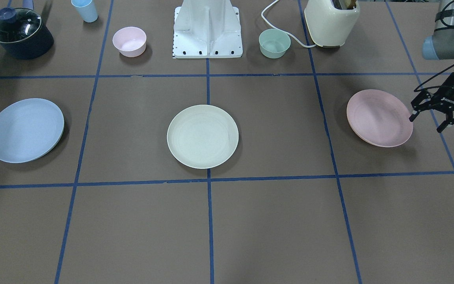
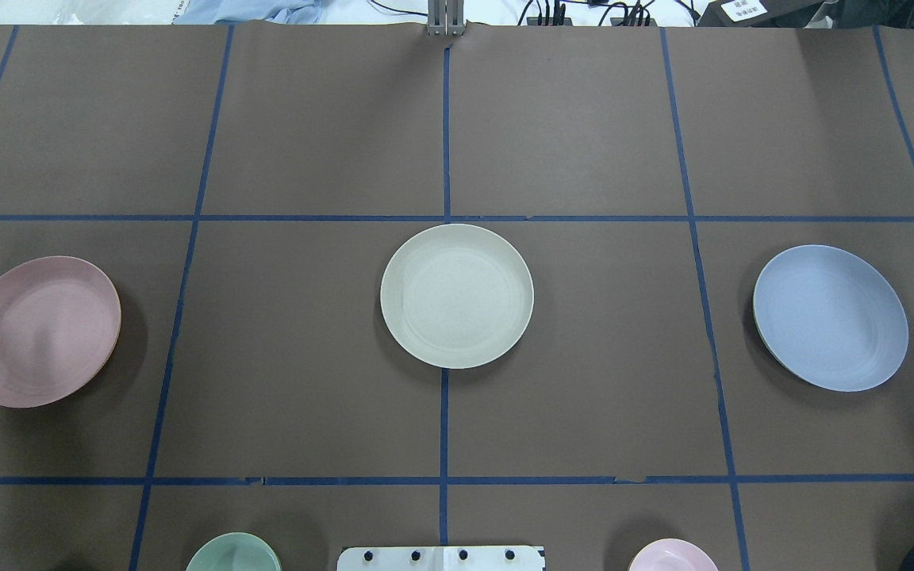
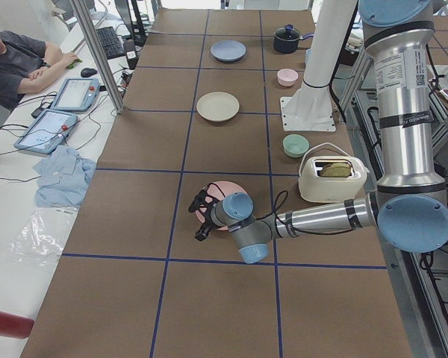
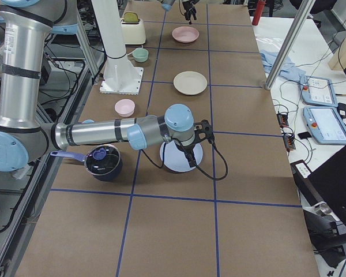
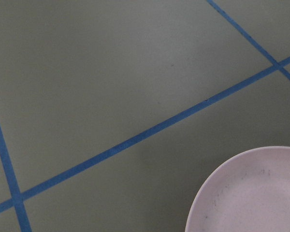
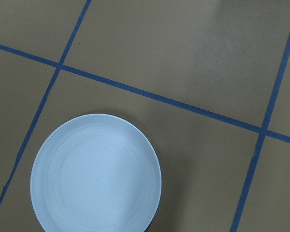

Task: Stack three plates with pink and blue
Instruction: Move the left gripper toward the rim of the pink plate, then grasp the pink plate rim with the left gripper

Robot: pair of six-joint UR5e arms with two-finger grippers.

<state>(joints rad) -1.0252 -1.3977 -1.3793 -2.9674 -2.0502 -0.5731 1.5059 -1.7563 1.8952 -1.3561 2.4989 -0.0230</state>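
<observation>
Three plates lie apart in a row on the brown table. The pink plate (image 1: 379,117) is on my left side, the cream-white plate (image 1: 202,136) in the middle, the pale blue plate (image 1: 25,130) on my right side. My left gripper (image 1: 428,122) is open and empty, low beside the pink plate's outer rim; the left wrist view shows that plate's edge (image 5: 251,193). My right gripper (image 4: 191,157) hovers over the blue plate (image 6: 95,174); it shows only in the exterior right view, and it is open.
Along the robot's edge stand a lidded dark pot (image 1: 20,33), a blue cup (image 1: 85,10), a pink bowl (image 1: 129,41), the white robot base (image 1: 208,29), a green bowl (image 1: 274,43) and a cream toaster (image 1: 331,21).
</observation>
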